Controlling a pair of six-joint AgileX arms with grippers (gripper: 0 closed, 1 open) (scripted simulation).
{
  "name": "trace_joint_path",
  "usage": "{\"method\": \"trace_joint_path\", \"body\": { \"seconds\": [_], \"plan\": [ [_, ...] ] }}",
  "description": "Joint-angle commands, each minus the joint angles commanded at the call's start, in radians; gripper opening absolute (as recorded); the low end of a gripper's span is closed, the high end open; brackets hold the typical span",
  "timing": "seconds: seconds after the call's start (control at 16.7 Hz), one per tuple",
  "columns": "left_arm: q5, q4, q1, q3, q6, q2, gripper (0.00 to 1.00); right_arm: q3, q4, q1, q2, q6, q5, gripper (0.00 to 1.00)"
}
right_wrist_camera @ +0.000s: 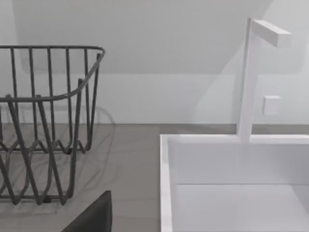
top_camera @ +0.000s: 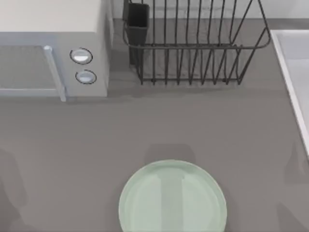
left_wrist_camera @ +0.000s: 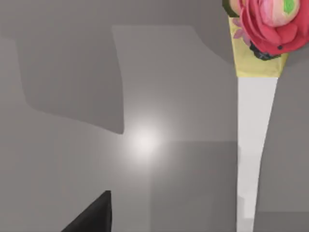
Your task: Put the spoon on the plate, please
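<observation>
The pale mint-green plate [top_camera: 172, 198] lies at the table's front edge, a little right of centre, with nothing on it. In the left wrist view, the spoon's thin white handle [left_wrist_camera: 253, 145] lies on the grey tabletop, ending in a red-and-yellow flower ornament [left_wrist_camera: 268, 24]; its bowl is cut off by the frame. A dark part of my left gripper [left_wrist_camera: 91, 217] shows beside the handle, apart from it. A dark part of my right gripper [right_wrist_camera: 91, 215] shows above the table between the rack and the sink.
A white microwave [top_camera: 48, 48] stands at the back left. A black wire dish rack [top_camera: 193, 43] [right_wrist_camera: 43, 121] with a dark cup holder stands at the back centre. A white sink [top_camera: 294, 72] [right_wrist_camera: 231, 183] with a faucet [right_wrist_camera: 251, 77] lines the right side.
</observation>
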Motion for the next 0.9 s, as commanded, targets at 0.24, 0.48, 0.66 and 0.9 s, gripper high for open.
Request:
{"method": "trace_joint_path", "body": {
  "seconds": [0.24,0.48,0.66,0.9],
  "plan": [
    [0.0,0.187,0.002,-0.097,0.003,0.089,1.0,0.0,0.0,0.0,0.0,0.0,0.0,1.0],
    [0.0,0.224,0.002,-0.119,0.004,0.108,1.0,0.0,0.0,0.0,0.0,0.0,0.0,1.0],
    [0.0,0.224,0.002,-0.119,0.004,0.108,0.92,0.0,0.0,0.0,0.0,0.0,0.0,1.0],
    [0.0,0.224,0.002,-0.119,0.004,0.108,0.62,0.0,0.0,0.0,0.0,0.0,0.0,1.0]
  ]
}}
